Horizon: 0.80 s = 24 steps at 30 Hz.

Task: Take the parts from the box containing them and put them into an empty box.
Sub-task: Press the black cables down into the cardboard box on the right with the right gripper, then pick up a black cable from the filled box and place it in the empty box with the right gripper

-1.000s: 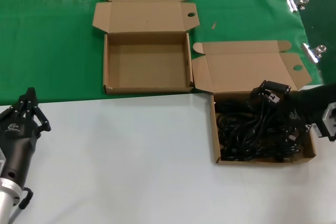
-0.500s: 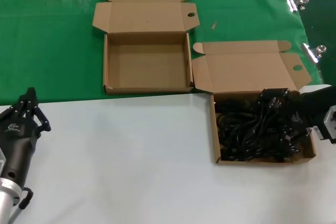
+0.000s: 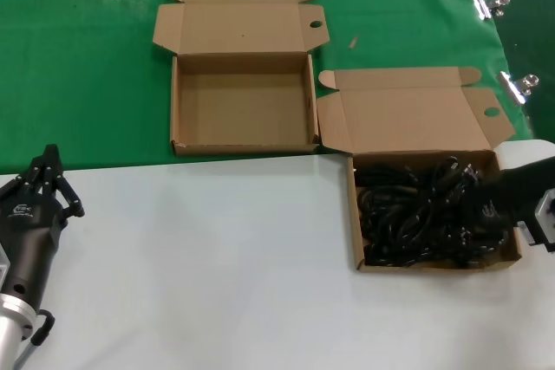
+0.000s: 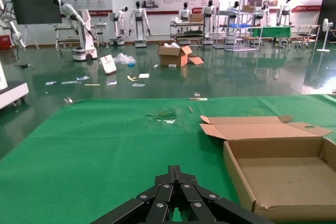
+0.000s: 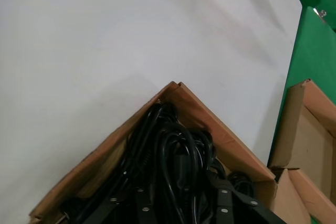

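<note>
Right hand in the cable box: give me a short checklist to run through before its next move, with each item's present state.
1. Right hand down inside the box containing them: ok.
2. Right hand shut on one of the parts: not yet; its fingers are still closing among the black cables.
3. A single bundle separated from the heap: not ok; the cables lie tangled together.
4. Empty box open with nothing inside: ok.
5. Lid flap between the two boxes standing in the carry path: cannot tell its height.
6. Left hand parked at the table's near left, away from both boxes: ok.
</note>
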{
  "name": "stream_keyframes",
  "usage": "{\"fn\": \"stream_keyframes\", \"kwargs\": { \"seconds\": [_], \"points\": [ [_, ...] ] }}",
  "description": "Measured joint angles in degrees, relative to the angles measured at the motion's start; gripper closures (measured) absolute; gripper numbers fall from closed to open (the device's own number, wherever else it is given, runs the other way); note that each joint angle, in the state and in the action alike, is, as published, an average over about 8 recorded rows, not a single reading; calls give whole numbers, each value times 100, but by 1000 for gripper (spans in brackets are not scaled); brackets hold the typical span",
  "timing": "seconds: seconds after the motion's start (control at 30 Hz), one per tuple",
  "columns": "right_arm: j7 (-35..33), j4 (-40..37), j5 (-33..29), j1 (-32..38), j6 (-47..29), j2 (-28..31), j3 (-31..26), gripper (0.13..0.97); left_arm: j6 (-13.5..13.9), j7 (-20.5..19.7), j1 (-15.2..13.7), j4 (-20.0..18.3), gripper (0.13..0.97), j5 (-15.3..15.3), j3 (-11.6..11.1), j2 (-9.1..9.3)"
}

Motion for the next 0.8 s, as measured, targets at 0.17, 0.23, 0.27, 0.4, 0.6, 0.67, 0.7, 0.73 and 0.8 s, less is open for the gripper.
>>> {"fn": "stream_keyframes", "kwargs": {
  "seconds": [0.17, 0.23, 0.27, 0.4, 0.6, 0.67, 0.7, 0.73, 0.8],
  "points": [
    [87, 80, 5, -82, -13, 35, 9, 728, 0, 1, 0, 0, 957, 0, 0, 0],
    [108, 96, 4, -94, -11, 45, 12, 775, 0, 1, 0, 0, 957, 0, 0, 0],
    [120, 106, 4, -98, -10, 51, 13, 775, 0, 1, 0, 0, 957, 0, 0, 0],
    [214, 191, 6, -111, -3, 86, 21, 835, 0, 1, 0, 0, 957, 0, 0, 0],
    [561, 537, 33, -143, 15, 178, 50, 898, 0, 1, 0, 0, 957, 0, 0, 0],
    [734, 718, 52, -161, 17, 220, 66, 906, 0, 1, 0, 0, 957, 0, 0, 0],
    [827, 817, 63, -170, 16, 242, 74, 910, 0, 1, 0, 0, 957, 0, 0, 0],
    [931, 929, 76, -182, 15, 267, 83, 913, 0, 1, 0, 0, 957, 0, 0, 0],
    [1162, 1176, 105, -211, 11, 320, 101, 921, 0, 1, 0, 0, 957, 0, 0, 0]
  ]
}}
